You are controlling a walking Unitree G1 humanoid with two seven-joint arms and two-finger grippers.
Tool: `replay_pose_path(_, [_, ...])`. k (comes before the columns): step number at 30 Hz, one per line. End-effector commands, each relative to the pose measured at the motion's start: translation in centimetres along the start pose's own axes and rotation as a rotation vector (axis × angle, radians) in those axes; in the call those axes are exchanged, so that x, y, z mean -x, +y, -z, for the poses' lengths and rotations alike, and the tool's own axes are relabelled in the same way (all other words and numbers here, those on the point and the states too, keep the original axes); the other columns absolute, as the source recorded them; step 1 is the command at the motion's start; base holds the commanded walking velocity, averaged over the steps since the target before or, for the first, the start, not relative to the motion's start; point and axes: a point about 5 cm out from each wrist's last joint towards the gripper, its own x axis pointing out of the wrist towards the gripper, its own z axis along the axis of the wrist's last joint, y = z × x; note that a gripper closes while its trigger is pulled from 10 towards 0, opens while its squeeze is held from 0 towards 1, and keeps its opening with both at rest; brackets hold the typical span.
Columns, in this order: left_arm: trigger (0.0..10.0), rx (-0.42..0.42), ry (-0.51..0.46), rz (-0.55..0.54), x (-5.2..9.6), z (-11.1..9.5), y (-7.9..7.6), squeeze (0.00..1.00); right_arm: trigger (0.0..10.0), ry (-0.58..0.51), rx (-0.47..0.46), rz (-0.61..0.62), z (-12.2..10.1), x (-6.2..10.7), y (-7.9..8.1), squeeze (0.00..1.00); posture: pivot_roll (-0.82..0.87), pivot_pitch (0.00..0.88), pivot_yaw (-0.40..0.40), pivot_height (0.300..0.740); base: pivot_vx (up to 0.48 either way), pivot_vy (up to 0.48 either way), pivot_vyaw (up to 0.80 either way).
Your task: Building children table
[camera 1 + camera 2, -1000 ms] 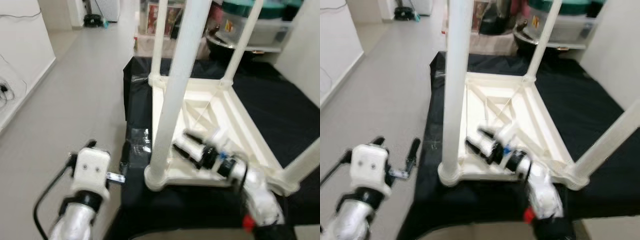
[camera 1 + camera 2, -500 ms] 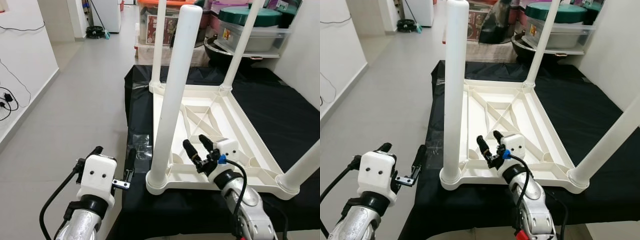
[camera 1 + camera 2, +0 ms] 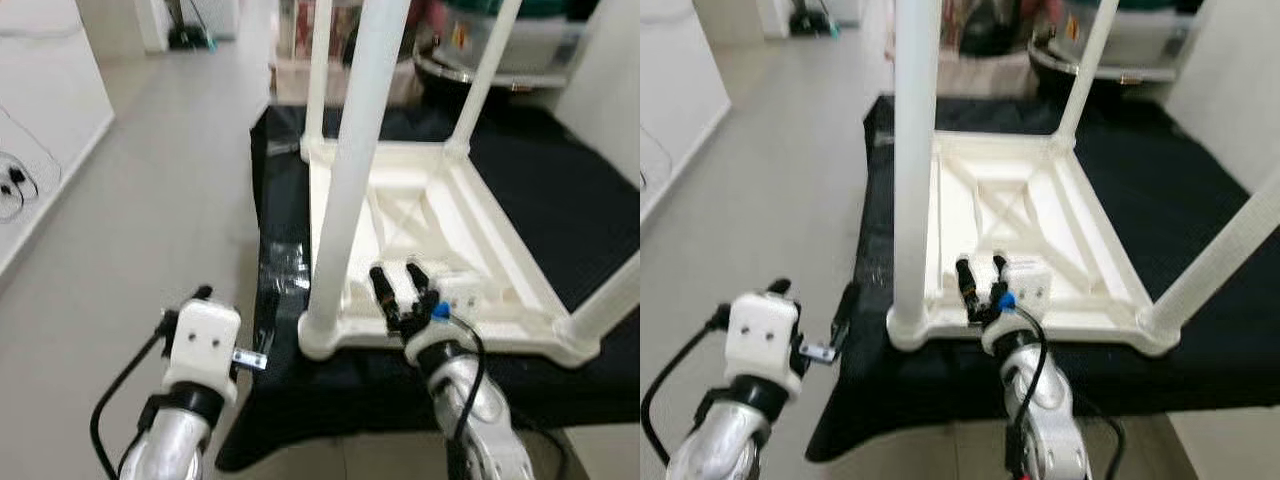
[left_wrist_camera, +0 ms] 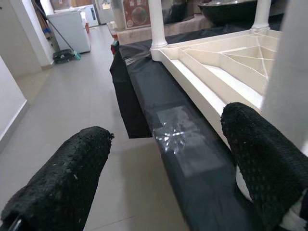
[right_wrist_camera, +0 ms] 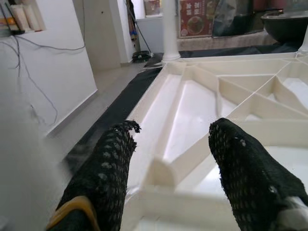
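The white children's table (image 3: pixel 470 235) lies upside down on a black-covered platform (image 3: pixel 570 190), its several legs pointing up. The thick near-left leg (image 3: pixel 352 170) stands in its corner socket. My right gripper (image 3: pixel 396 272) is open just over the table's near rim, right of that leg; in the right wrist view its fingers (image 5: pixel 111 163) frame the ribbed underside (image 5: pixel 192 103). My left gripper (image 3: pixel 236 300) is open, empty, off the platform's left edge. In the left wrist view its fingers (image 4: pixel 62 183) frame the black cover (image 4: pixel 159 91) and the table's side rail (image 4: pixel 197 82).
Grey floor (image 3: pixel 150 170) runs along the platform's left side, with a white wall (image 3: pixel 45 80) and cables beyond. Storage bins (image 3: pixel 520 45) and a dark pot (image 3: pixel 1110 55) stand behind the platform. A shiny tape patch (image 4: pixel 180 137) sits on the cover near the left edge.
The camera has tipped and shifted. My right gripper's fingers have swung from pointing up-left to pointing straight ahead over the near rim. The left gripper holds about the same place.
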Motion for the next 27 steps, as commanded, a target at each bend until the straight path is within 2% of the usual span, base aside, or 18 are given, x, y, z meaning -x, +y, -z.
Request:
replay_pose_path(1, [10.0,-0.008,0.034,-0.004,0.0,0.6,-0.1,0.00,10.0,0.010,0.017,0.004,0.1,0.4,0.3,0.00,0.09,0.040,-0.054,0.740,-0.315,0.000,0.00])
replay_pose_path(5, [10.0,-0.007,0.033,-0.006,0.0,0.7,-0.1,0.00,10.0,0.065,0.030,0.007,0.9,0.7,0.4,0.00,0.09,0.039,-0.056,0.740,-0.067,0.000,0.00])
replay_pose_path(6, [10.0,-0.008,0.032,0.000,-0.1,0.8,-0.2,0.00,10.0,0.084,0.080,-0.027,1.0,0.7,0.7,0.00,0.09,0.039,-0.052,0.740,0.000,0.000,0.00])
replay_pose_path(7, [10.0,-0.008,0.032,0.000,-0.1,0.8,-0.2,0.00,10.0,0.084,0.080,-0.027,1.0,0.7,0.7,0.00,0.09,0.039,-0.052,0.740,0.000,0.000,0.00])
replay_pose_path(8, [10.0,-0.010,0.032,0.005,-0.2,0.8,-0.3,0.00,10.0,0.096,0.118,-0.053,1.1,0.7,1.0,0.00,0.09,0.039,-0.052,0.740,0.000,0.000,0.00])
replay_pose_path(10, [10.0,-0.010,0.032,0.005,-0.2,0.8,-0.3,0.00,10.0,0.096,0.118,-0.053,1.1,0.7,1.0,0.00,0.09,0.039,-0.052,0.740,0.000,0.000,0.00])
replay_pose_path(13, [10.0,-0.021,0.034,0.012,-0.4,1.0,-0.6,0.00,10.0,0.029,0.143,-0.003,-0.5,0.2,0.5,0.00,0.09,0.042,-0.050,0.740,0.000,0.000,0.00])
replay_pose_path(17, [10.0,-0.029,0.036,0.013,-0.6,1.2,-0.8,0.00,10.0,-0.005,0.146,-0.001,-1.3,-0.2,0.6,0.00,0.08,0.042,-0.045,0.740,0.000,0.000,0.00])
replay_pose_path(19, [10.0,-0.057,0.036,0.012,-0.7,1.3,-0.9,0.00,10.0,-0.015,0.147,0.002,-1.5,-0.3,0.6,0.00,0.08,0.040,-0.045,0.740,0.000,0.000,0.00])
replay_pose_path(27, [10.0,-0.030,0.058,0.025,-0.7,1.8,-1.4,0.00,10.0,-0.019,0.184,-0.004,-1.7,-0.5,0.6,0.00,0.08,0.041,-0.040,0.740,0.000,0.000,0.00])
